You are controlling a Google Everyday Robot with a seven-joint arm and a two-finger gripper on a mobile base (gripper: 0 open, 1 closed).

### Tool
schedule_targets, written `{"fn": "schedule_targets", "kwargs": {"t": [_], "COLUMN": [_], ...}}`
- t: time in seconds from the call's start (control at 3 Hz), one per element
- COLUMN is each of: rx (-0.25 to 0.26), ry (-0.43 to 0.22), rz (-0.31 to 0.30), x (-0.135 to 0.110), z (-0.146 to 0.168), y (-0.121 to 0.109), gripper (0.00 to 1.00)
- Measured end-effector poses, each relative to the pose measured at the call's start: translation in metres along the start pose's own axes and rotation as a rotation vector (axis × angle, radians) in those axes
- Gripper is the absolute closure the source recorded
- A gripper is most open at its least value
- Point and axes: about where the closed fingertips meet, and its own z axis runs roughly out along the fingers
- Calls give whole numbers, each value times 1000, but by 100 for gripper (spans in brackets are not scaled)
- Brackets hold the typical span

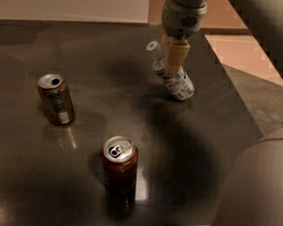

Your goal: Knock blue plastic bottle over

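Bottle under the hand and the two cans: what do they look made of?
The blue plastic bottle, tilted beneath the hand at the far side of the table, seems to be thin clear plastic, with a white cap and printed label. The gold-brown can and reddish-brown can look like metal, probably aluminium: shiny silver tops with pull tabs.
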Motion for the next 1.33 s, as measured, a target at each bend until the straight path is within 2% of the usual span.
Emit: {"fn": "schedule_targets", "kwargs": {"t": [0.33,0.67,1.0,1.33], "rx": [-43,-17,43,43], "ry": [37,29,10,10], "rz": [-59,-64,-66,-66], "x": [4,1,-5,-5], "z": [12,16,20,20], "y": [16,9,-8,-8], "gripper": [35,12,0,0]}}
